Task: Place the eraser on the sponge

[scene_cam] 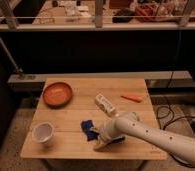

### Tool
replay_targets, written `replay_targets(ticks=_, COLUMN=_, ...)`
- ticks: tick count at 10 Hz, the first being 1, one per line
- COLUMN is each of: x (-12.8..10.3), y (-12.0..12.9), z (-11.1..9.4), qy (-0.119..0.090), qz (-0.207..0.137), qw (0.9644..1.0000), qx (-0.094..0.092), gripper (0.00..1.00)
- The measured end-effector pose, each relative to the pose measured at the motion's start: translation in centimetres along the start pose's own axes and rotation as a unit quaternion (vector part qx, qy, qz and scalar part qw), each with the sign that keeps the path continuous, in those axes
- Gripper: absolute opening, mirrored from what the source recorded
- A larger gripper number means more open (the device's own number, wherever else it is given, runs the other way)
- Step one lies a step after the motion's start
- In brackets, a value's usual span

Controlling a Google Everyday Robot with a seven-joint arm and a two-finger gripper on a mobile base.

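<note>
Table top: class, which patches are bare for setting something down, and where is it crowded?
Bare: back of the table, between the orange bowl and the orange stick; also the middle patch bordered by bowl, white cup and sponge. Crowded: front centre, where the gripper sits beside the sponge and the arm crosses the front right corner.
</note>
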Motion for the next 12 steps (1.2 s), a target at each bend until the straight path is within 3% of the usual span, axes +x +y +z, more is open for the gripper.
replay_targets(ticks=2, x=-0.1, y=0.0, z=-0.1, qy=0.002, qz=-0.002, qw=1.0000, qx=0.000, gripper=0.80)
replay_targets(ticks=3, x=-0.7, y=-0.1, z=-0.7, qy=0.015, qz=-0.009, qw=0.9998, qx=-0.003, gripper=0.80)
replay_targets(ticks=5, x=-3.2, y=-0.7, z=-2.1, qy=0.028, qz=-0.025, qw=0.9993, qx=-0.002, gripper=0.80)
replay_targets(ticks=9, x=-10.5, y=-2.8, z=-9.3, qy=0.062, qz=-0.067, qw=0.9957, qx=0.016, gripper=0.80)
replay_targets(ticks=12, x=-11.7, y=-3.8, z=-13.1, qy=0.092, qz=-0.068, qw=0.9930, qx=0.027, gripper=0.80)
